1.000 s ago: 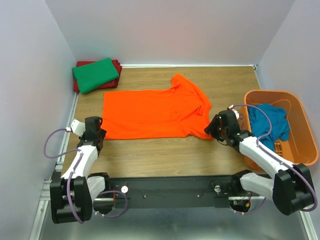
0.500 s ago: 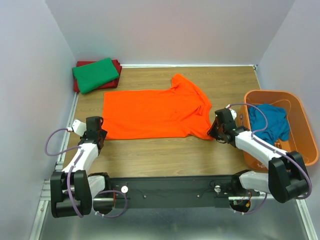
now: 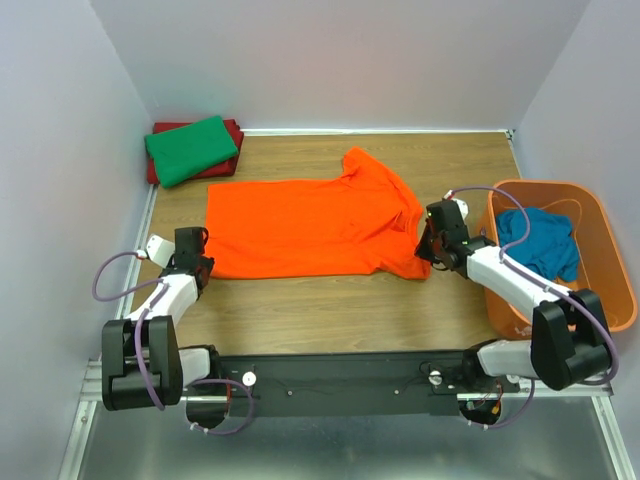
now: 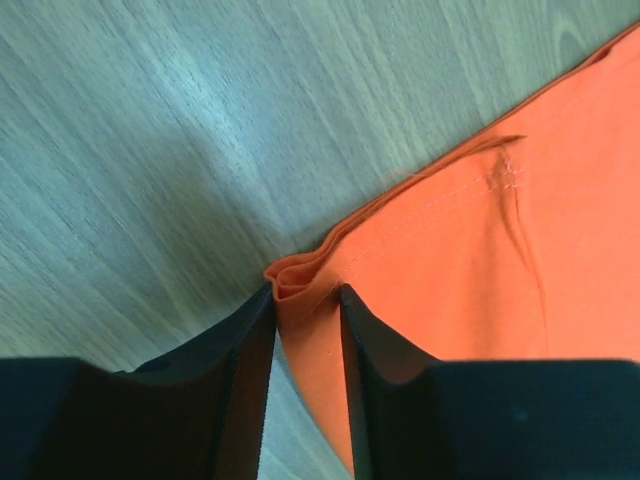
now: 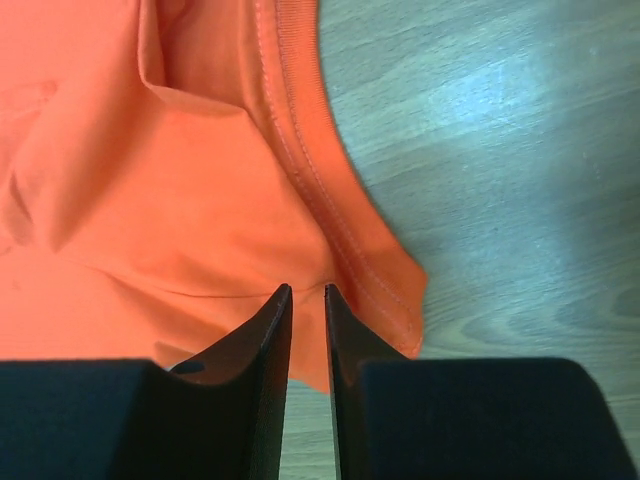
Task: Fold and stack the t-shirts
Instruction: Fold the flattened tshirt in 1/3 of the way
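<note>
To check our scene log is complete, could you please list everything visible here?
orange t-shirt: one, bright orange, spread flat mid-table
green t-shirt: one, green, folded, far left corner, on top of the dark red one
dark red t-shirt: one, dark red, folded beneath the green one
teal t-shirt: one, teal blue, crumpled inside the basket
basket: one, orange plastic, right side of the table
table: one, wood-grain brown
left arm, right arm: two, white and black, bases at the near edge
left fingers: black, pinching the orange t-shirt's near left corner
right fingers: black, poised over its near right edge by the collar
</note>
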### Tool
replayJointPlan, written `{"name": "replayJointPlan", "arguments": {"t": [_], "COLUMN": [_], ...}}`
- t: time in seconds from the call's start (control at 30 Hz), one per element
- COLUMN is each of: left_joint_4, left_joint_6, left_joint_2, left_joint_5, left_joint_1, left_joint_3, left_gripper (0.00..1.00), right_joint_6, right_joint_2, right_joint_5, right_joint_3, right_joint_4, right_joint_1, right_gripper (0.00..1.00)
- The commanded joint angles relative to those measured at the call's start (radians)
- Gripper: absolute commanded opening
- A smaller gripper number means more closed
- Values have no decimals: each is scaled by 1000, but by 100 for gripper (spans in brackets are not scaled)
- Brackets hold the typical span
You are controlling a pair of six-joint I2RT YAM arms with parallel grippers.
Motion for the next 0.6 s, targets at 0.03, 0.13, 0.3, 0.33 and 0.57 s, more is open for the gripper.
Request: {"name": "replayJointPlan", "arguments": {"t": [0.03, 0.13, 0.3, 0.33, 0.57], "left_joint_4": [1, -4, -2, -4, 4], "left_joint_6": [-14, -12, -11, -9, -1], "left_joint_2": [21, 24, 21, 22, 5], "left_joint_5": [-51, -51, -48, -45, -42], "left_joint_1": [6, 6, 6, 6, 6], "left_joint_3": [30, 33, 32, 32, 23], "left_gripper": [31, 24, 10, 3, 0], "right_joint_6": [-62, -58, -36, -25, 24], "right_joint_2": [29, 4, -60, -68, -86], "right_joint_5": [48, 37, 16, -12, -52], "right_joint_3": [60, 41, -16, -33, -85], "right_joint_4": [-58, -64, -63, -63, -58], "right_joint_1": [-8, -8, -7, -8, -8], "right_gripper": [25, 39, 50, 50, 42]}}
